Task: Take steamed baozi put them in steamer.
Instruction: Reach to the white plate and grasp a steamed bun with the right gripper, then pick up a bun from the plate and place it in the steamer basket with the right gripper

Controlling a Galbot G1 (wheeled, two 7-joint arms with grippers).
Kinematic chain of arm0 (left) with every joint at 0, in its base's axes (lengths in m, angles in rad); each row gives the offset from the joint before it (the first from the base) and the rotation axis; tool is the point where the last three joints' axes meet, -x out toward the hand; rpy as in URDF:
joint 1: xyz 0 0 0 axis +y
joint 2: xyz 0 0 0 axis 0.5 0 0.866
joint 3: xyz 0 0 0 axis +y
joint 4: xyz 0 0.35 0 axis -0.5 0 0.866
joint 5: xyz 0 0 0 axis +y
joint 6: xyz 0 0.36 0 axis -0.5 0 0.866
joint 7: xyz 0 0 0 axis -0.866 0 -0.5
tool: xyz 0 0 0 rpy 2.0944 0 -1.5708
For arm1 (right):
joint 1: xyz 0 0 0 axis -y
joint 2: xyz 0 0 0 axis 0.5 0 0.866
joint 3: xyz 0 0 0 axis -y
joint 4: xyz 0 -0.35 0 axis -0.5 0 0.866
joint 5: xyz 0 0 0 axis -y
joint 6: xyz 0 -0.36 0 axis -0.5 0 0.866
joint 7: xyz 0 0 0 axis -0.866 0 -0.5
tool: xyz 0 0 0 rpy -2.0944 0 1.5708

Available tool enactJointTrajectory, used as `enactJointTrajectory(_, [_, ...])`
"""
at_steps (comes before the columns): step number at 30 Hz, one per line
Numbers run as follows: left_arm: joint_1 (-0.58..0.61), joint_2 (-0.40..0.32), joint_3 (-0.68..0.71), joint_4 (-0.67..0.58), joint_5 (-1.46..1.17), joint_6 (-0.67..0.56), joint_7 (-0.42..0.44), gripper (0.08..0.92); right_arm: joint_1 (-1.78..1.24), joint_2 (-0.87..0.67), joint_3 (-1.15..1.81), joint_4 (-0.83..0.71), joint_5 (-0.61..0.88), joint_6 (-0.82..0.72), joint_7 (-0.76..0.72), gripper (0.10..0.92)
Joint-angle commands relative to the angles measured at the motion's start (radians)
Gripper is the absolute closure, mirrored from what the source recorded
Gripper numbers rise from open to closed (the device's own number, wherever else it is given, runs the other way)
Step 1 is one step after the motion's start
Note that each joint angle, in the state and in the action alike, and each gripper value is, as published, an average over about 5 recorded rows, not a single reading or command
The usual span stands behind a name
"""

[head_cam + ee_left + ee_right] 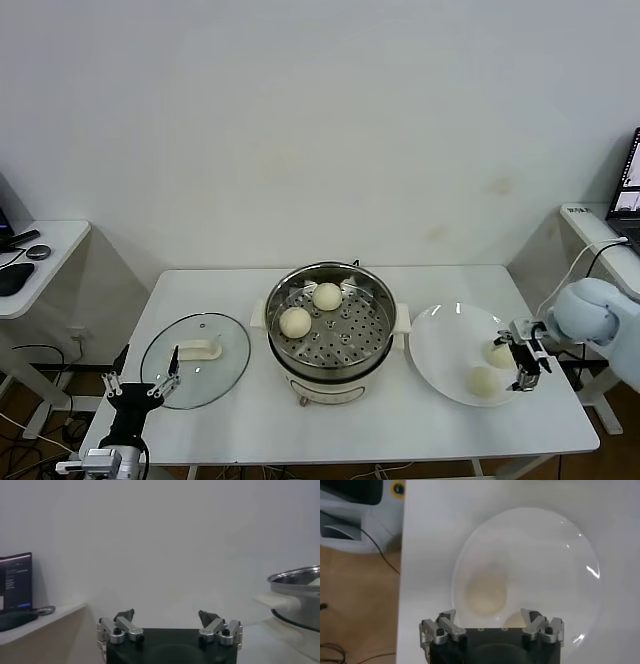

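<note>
The steamer [376, 345], a shiny steel pot on a white base, stands mid-table with two cream baozi on its perforated tray, one at the back [327, 295] and one to the left [295, 322]. Two more baozi [500, 354] [482, 381] lie on the white plate [440, 350] to its right. My right gripper [524, 362] hovers open over the plate's right side, just above those buns. In the right wrist view one baozi [485, 592] lies beyond the open gripper [490, 616] and another [512, 622] peeks out beside it. My left gripper [147, 375] waits open at the table's front left.
A round glass lid [195, 360] with a white handle lies left of the steamer, next to the left gripper. The left wrist view shows that open gripper [166, 615] and the steamer's rim [300, 577] off to one side. Side desks flank the table.
</note>
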Motion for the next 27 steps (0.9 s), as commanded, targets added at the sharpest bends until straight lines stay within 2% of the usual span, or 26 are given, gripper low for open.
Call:
enactJointTrajectory(1, [0.002,-0.002,-0.01,0.005,0.001,0.0,0.0,0.177,-0.083,0.117,0.051,-0.13,-0.038,0.027,0.034,0.203])
enactJointTrajectory(13, [0.001,-0.007,-0.013,0.012,0.001,0.0,0.0,0.177,-0.053,0.175,0.001,-0.155,-0.054,-0.006,-0.013,0.213])
enactJointTrajectory(27, [0.005,-0.01,-0.014,0.009,0.001,-0.001,0.0,0.177,-0.05,0.152,0.001,-0.14,-0.062,-0.035,-0.06,0.447])
